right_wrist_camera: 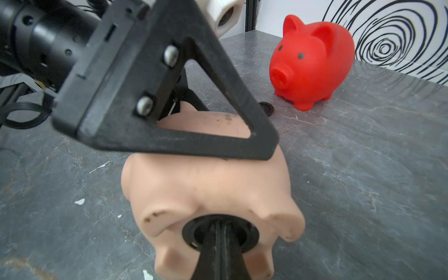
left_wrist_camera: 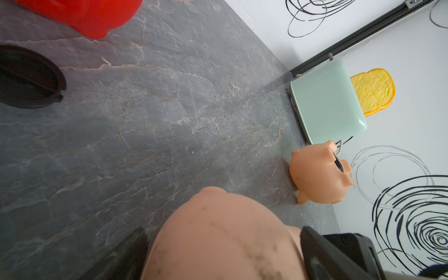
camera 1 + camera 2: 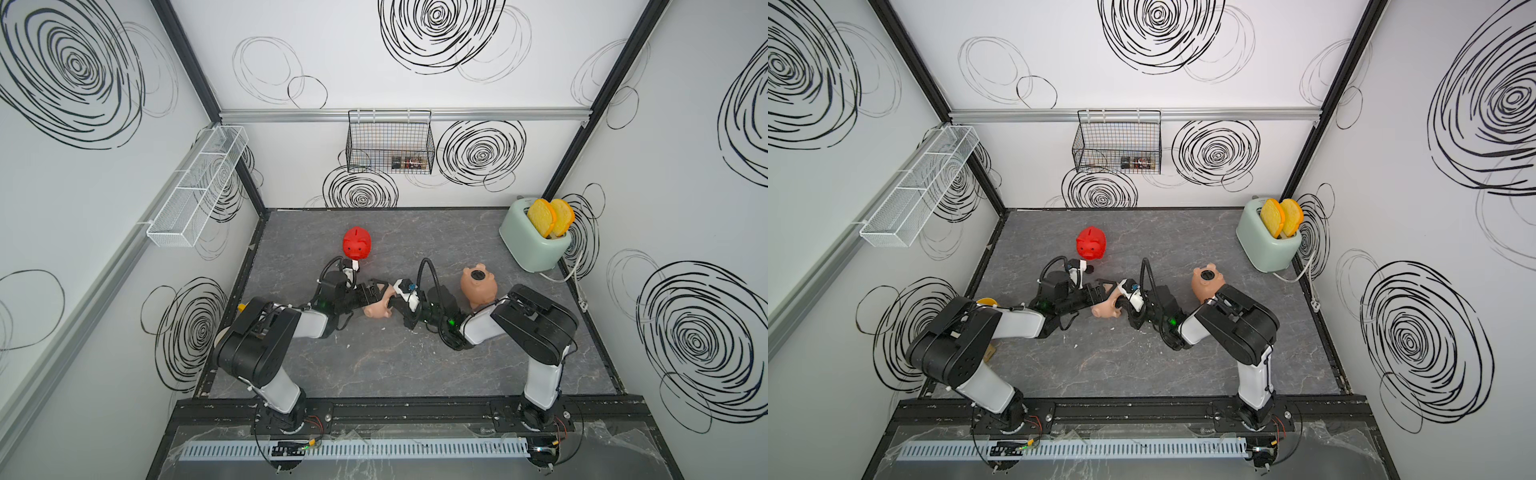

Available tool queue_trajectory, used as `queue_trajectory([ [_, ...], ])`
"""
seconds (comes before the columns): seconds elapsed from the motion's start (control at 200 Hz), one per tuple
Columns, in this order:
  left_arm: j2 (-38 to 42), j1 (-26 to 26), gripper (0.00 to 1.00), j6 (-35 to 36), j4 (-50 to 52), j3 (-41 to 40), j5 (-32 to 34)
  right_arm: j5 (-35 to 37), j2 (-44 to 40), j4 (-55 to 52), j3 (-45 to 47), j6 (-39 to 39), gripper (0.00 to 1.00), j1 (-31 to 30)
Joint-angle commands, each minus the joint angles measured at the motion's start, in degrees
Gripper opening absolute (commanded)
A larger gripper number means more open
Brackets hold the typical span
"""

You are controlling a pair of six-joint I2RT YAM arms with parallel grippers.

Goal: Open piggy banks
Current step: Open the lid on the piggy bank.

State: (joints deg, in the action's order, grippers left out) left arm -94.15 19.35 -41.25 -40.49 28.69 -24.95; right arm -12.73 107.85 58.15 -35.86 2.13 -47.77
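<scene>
Gray marble-look counter [image 3: 374,365], boxed in by white walls [image 3: 291,166] covered in black scribble swirls, with a black front rail [image 3: 395,409] closing off the near edge.

In both top views the red pig [image 3: 356,243] stands toward the back left. It's well apart from the mint toaster [image 3: 528,245] jammed into the far right corner, so there's an open lane of counter between them. The pale pink pig [image 3: 377,311] lies mid-counter, right where the left arm [image 3: 266,332] and right arm [image 3: 536,328] meet. The peach-tan pig [image 3: 478,286] sits belly-up just beside the right arm. From the arms to the front rail it's all bare counter.

Left wrist view: the left claw [image 2: 220,235] is spread wide and grasping the pale pink pig across its body, one finger on each flank. A loose black plug [image 2: 29,77] lies flat on the counter near the red pig. The peach-tan pig is well in from the side wall, with the toaster just past it.

Right wrist view: the right claw [image 1: 220,232] is clenched tight, tips poked into the pink pig's round black belly plug [image 1: 189,232]. Can't tell if it's actually pinching anything in there. The pink pig lies on its side with its belly toward this claw, and the left claw's triangular finger [image 1: 121,116] presses on its flank. The red pig stands upright beyond, with the loose black plug on the counter between the two pigs.
</scene>
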Motion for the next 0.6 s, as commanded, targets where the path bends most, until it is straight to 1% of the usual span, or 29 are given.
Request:
queue_trajectory([
  [0.0, -3.91, 2.12, 1.00, 2.09, 11.25, -1.54, -5.64, 1.61, -1.55, -2.08, 0.47, 5.23, 0.00, -2.69],
  [0.07, -4.15, 2.07, 1.00, 2.53, 11.63, -1.40, -5.47, 3.17, -2.27, -2.79, 0.96, 7.53, 0.00, -3.27],
  [0.195, -4.29, 1.83, 1.00, 3.36, 12.38, -1.27, -5.01, 3.77, -2.86, -4.15, 1.18, 10.79, 0.00, -3.70],
  [0.455, -4.73, 1.30, 1.00, 3.81, 12.43, -1.44, -4.98, 4.90, -5.67, -2.30, 4.56, 11.49, 0.00, -3.74],
  [0.595, -4.91, 1.31, 1.00, 3.75, 12.43, -1.35, -5.06, 4.17, -5.81, -2.09, 5.67, 11.50, 0.00, -3.58],
])
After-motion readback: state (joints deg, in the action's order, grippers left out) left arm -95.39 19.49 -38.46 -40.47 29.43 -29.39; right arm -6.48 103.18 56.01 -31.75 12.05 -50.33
